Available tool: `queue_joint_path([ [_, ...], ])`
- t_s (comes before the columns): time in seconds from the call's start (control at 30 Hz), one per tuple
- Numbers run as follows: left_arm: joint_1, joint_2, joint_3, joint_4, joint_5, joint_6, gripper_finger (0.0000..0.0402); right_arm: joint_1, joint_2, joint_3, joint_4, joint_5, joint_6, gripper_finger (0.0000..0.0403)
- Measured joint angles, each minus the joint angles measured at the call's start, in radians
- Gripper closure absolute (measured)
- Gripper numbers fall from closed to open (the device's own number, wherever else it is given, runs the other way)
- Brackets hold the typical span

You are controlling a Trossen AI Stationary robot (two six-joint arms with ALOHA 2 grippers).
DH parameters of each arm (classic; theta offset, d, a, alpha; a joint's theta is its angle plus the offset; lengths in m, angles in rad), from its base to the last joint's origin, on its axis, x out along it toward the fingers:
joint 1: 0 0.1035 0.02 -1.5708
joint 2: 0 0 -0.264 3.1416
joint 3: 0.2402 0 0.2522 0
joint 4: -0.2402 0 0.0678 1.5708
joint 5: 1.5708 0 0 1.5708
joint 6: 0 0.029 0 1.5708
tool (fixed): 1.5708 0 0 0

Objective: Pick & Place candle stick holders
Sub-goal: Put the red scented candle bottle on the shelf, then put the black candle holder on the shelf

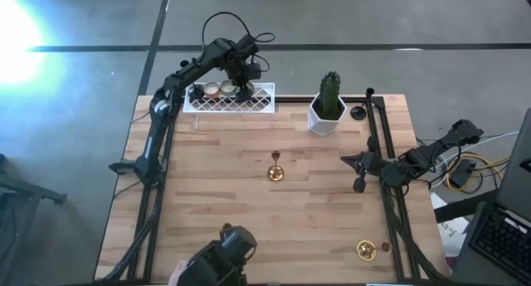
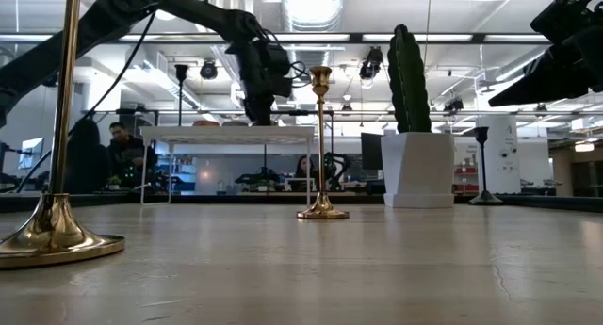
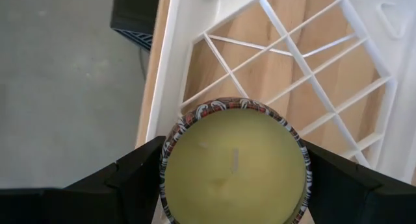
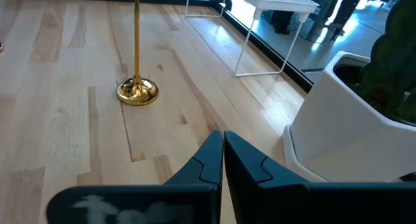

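Your left gripper (image 3: 234,178) has its fingers grasping a low round candle cup (image 3: 235,165) over the far white tray (image 1: 257,104) for placing; the right gripper (image 4: 222,160) waits clenched at the bench's right.

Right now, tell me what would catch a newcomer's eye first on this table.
The left gripper over the white lattice tray at the far left edge stands out first, its fingers either side of a round cream candle cup. Next comes the gold candlestick holder standing upright alone mid-table. Then the cactus in its white pot at the far edge, with the right gripper shut, waiting at the right side.
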Motion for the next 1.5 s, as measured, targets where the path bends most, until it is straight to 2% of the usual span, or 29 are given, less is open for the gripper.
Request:
queue_joint_path([
  [0.47, -0.004, -0.005, -0.028, 0.012, -0.024, 0.007, 0.0099, 0.0, 0.0, 0.0, 0.0, 0.0, 0.0, 0.0394],
  [0.67, -0.007, -0.005, -0.032, 0.032, -0.036, 0.0, 0.0024, 0.0, 0.0, 0.0, 0.0, 0.0, 0.0, 0.0394],
  [0.73, -0.007, -0.004, -0.033, 0.04, -0.037, -0.006, 0.0011, 0.0, 0.0, 0.0, 0.0, 0.0, 0.0, 0.0394],
  [0.97, -0.013, -0.008, -0.027, 0.038, -0.041, -0.022, 0.0009, 0.0, 0.0, 0.0, 0.0, 0.0, 0.0, 0.0394],
  [1.17, -0.033, -0.046, -0.027, 0.045, -0.107, -0.022, 0.001, 0.0, 0.0, 0.0, 0.0, 0.0, 0.0, 0.0394],
  [1.5, -0.058, -0.105, 0.004, 0.044, -0.113, -0.053, 0.001, 0.0, 0.0, 0.0, 0.0, 0.0, 0.0, 0.0394],
])
